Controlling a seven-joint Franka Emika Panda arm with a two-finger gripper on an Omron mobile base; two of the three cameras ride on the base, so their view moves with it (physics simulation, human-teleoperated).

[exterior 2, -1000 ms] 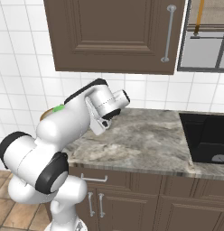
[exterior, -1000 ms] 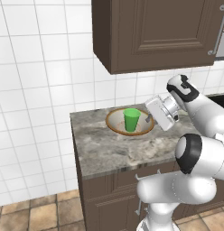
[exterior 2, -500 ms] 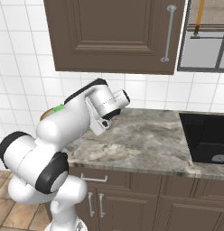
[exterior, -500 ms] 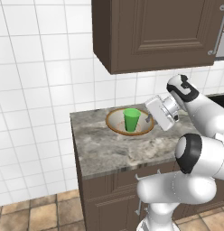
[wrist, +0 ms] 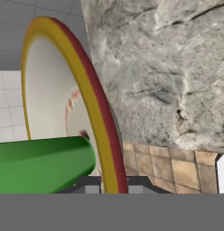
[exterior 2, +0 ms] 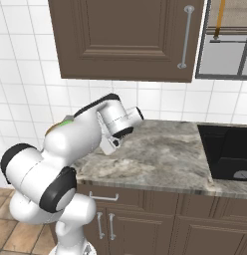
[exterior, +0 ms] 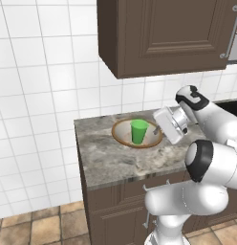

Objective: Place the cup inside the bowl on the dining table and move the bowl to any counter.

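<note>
The bowl, cream inside with a brown rim, is held just above the counter near the tiled wall. The green cup stands upright inside it. My gripper reaches in from the right and is shut on the bowl's right rim. In the hand view the rim runs between my two fingertips, with the cup lying across the lower left and the gripper at the bottom. The dining table is out of view.
A dark upper cabinet hangs over the counter, close above my arm. The counter ends just left of the bowl, with floor tiles below. A black sunken sink lies to the right.
</note>
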